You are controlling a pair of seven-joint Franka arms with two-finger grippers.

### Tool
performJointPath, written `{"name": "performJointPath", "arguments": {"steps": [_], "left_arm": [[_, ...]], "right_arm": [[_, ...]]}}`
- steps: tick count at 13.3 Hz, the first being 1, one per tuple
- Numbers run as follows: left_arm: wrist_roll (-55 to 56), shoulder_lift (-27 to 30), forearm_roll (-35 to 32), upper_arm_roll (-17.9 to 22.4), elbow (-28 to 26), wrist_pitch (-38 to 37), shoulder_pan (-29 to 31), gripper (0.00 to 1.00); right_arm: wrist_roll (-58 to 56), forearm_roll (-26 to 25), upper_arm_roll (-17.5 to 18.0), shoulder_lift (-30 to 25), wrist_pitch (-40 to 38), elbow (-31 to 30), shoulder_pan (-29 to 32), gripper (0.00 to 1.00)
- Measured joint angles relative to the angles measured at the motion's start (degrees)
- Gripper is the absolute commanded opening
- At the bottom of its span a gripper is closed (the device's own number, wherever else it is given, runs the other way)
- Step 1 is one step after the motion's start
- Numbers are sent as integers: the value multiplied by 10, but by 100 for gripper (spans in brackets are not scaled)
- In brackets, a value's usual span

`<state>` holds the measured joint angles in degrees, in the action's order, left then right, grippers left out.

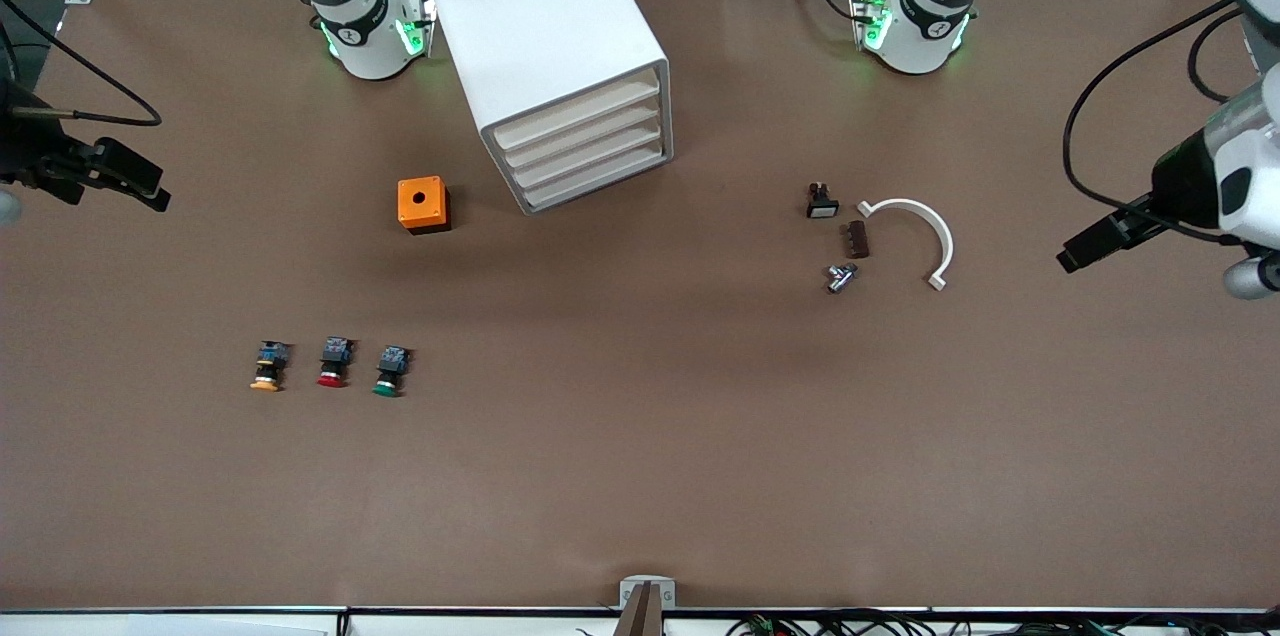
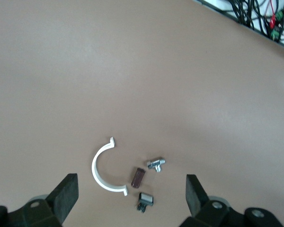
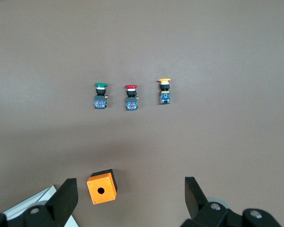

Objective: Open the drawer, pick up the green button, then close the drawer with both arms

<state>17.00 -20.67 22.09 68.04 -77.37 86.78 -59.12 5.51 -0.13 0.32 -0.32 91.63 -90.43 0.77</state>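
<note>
Brown table [image 1: 640,476] fills the front view, both arm bases along its top edge. White cabinet [image 1: 548,51] sits upper centre of frame, w/ four cream drawer fronts stacked, all pushed in; the drawer [image 1: 585,136] can't be told apart from the other three. Orange box [image 1: 423,204] w/ a round hole on top lies beside the cabinet, toward the right arm's end. Lower left of frame: three buttons in a row, green button [image 1: 390,371] closest to centre, then red-capped button [image 1: 333,362], then yellow-capped button [image 1: 269,366], none touching. Centre right: white curved clip [image 1: 925,226], small brown block [image 1: 858,239], metal fitting [image 1: 840,277] and black switch [image 1: 821,201], close together. Left gripper [image 2: 130,194] hangs at right edge of frame over bare table, fingers spread wide, holding nothing. Right gripper [image 3: 130,194] at left edge, also spread wide & empty.
</note>
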Motion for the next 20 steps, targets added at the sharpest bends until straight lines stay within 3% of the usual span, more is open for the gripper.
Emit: {"name": "performJointPath", "arguments": {"steps": [4,12,14,17,20], "left_arm": [[-26,17,-17,2,-1,-9,2,100],[-33,69,-68,-71,-2,-13,42,100],[-33,70,-86,-147,-3,-13,105,100],[-34,93,-151,-306,-5,-13,237,100],[-34,128,-169,-409,-18,-20,327,100]], "right_arm": [[2,0,0,0,-1,0,0,100],[4,0,-1,0,-2,0,0,100],[4,0,-1,0,-2,0,0,100],[4,0,-1,0,-2,0,0,100],[4,0,-1,0,-2,0,0,100]]}}
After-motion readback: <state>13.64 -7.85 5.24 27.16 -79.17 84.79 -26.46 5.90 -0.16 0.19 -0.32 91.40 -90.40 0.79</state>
